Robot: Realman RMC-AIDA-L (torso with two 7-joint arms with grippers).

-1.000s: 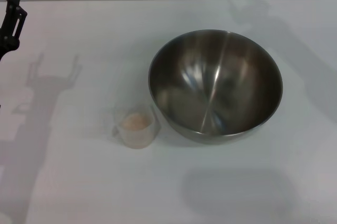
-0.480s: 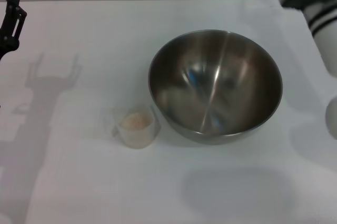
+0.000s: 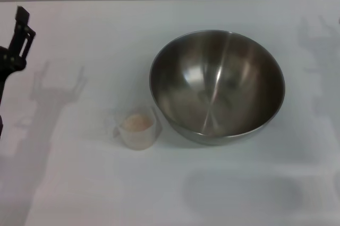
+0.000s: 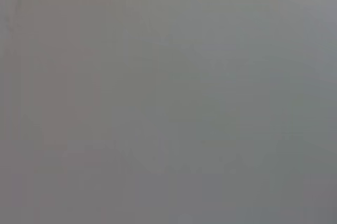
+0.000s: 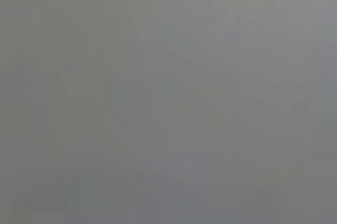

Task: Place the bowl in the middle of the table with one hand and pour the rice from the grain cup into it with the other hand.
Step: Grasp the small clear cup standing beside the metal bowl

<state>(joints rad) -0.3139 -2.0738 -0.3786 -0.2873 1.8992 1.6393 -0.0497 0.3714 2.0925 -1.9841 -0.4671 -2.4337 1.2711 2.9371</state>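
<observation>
The steel bowl stands upright on the white table, a little right of the middle, and is empty. The clear grain cup stands just to the bowl's left, near its rim, with a small heap of pale rice inside. My left gripper hangs at the far left edge, well away from the cup and holding nothing. My right gripper is out of view. Both wrist views show only plain grey.
Shadows of the arms fall on the table at the left and at the far right. Nothing else stands on the table.
The right arm, which swept across the top right corner half a second ago, has left the view. The left gripper has shifted slightly rightward and lower. Bowl and cup have not moved.
</observation>
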